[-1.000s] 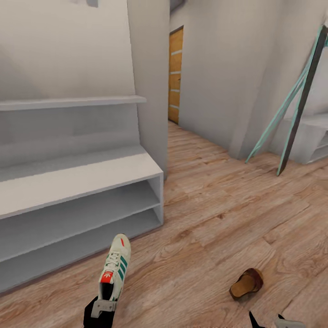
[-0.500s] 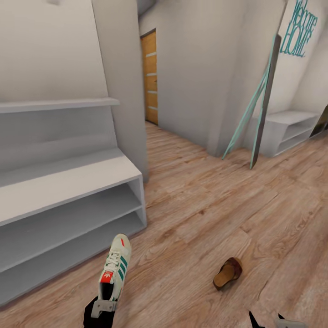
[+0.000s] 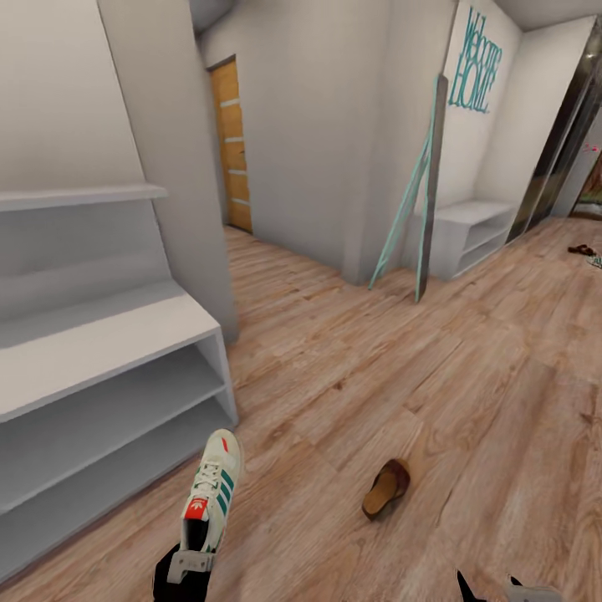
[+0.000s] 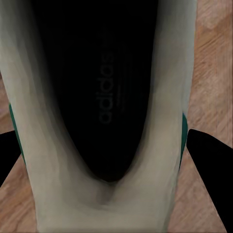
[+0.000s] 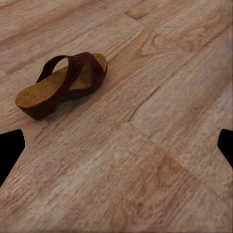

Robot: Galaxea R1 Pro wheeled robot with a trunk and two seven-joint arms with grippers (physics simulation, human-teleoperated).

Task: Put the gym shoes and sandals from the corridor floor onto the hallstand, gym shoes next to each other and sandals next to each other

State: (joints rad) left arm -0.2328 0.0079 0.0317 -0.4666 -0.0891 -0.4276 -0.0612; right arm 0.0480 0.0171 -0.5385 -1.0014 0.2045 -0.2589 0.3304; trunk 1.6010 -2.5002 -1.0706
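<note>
A cream-white gym shoe (image 3: 213, 489) with green stripes hangs toe-forward over the corridor floor (image 3: 351, 393), and my left gripper (image 3: 191, 562) is shut on its heel. In the left wrist view the shoe's dark insole (image 4: 104, 97) sits between the two black fingers (image 4: 208, 160). One dark brown sandal (image 3: 386, 487) lies on the planks to the right of the shoe, also seen as the sandal (image 5: 65, 82) ahead of my right gripper (image 5: 116, 145), which is open and holds nothing. The pale grey hallstand (image 3: 109, 334) stands at the left, its shelves bare.
A smaller white bench (image 3: 468, 230) stands against the far wall, with a teal-and-grey frame (image 3: 422, 192) leaning beside it. A wooden door (image 3: 232, 146) stands down a side passage at the left. Small dark items (image 3: 581, 249) lie on the floor far right.
The head view has swung to the right, so the hallstand and sandal sit further left in the picture. The shoe stays in my left gripper; both arms look unmoved.
</note>
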